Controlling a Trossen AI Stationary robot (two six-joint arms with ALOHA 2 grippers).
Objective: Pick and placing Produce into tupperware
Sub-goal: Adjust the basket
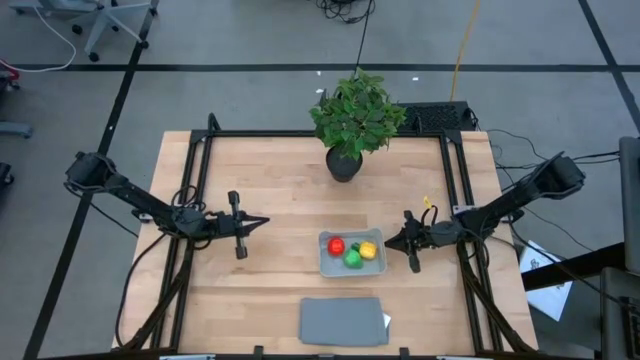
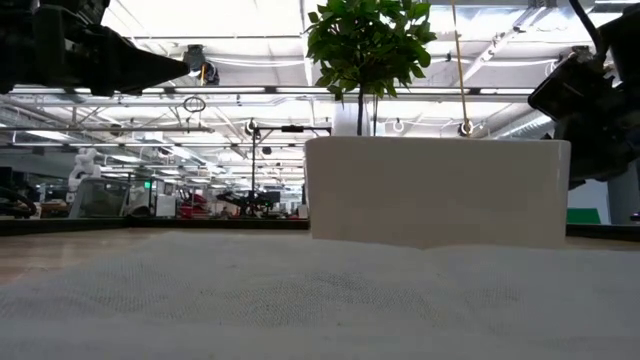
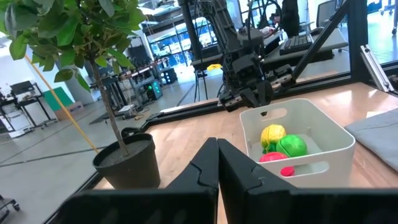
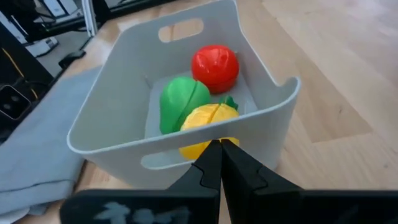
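Observation:
The tupperware (image 1: 351, 253) is a small grey-white container on the wooden table, right of centre. Inside it lie the red piece (image 1: 336, 245), the green piece (image 1: 353, 259) and the yellow piece (image 1: 368, 249); they also show in the right wrist view: red (image 4: 214, 67), green (image 4: 180, 101), yellow (image 4: 208, 124). My left gripper (image 1: 262, 224) is shut and empty, well to the left of the container. My right gripper (image 1: 389, 241) is shut and empty, just right of the container, pointing at it.
A potted leafy plant (image 1: 352, 120) stands at the table's far middle. A flat grey rectangle (image 1: 343, 321) lies at the near edge, just in front of the container. Black frame rails (image 1: 196, 190) run along the table's left and right sides.

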